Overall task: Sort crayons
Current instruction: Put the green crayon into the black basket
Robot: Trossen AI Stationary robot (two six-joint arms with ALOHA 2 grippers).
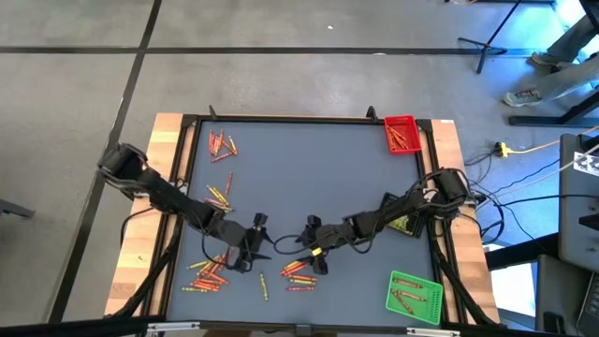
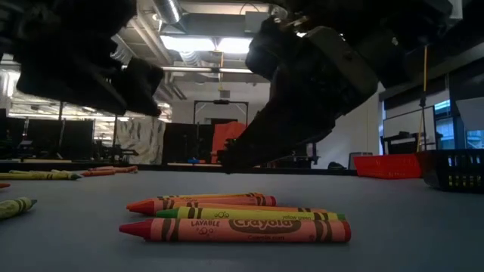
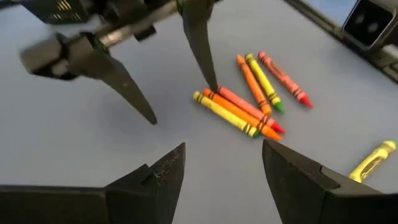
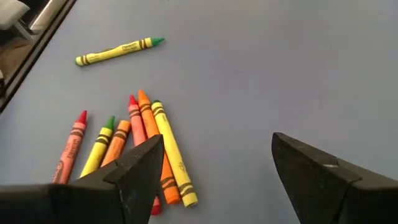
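On the left of the tabletop (image 1: pixel 309 168), crayons are lying in three loose groups: a far cluster (image 1: pixel 221 145), a few in the middle (image 1: pixel 219 195), and a near pile (image 1: pixel 208 272) partly hidden under the left arm in the high view. The left tool (image 1: pixel 255 245) is hovering just right of that pile with its fingers spread and nothing between them. Its wrist view is showing the right tool's finger tips poised over a small crayon bunch (image 3: pixel 239 111), though whether a tip is touching is hard to make out.

Near the middle, the right tool (image 1: pixel 311 245) is hanging released and empty, with that bunch (image 1: pixel 298 274) lying just nearer than it; in its wrist view the bunch is partly cut off behind one finger. In the low view both tools are looming dark and blurred above the closest crayons (image 2: pixel 234 217).

At the right, a red tray (image 1: pixel 402 134) is sitting at the far corner and a green tray (image 1: pixel 415 297) at the near one, each holding crayons too small to count.
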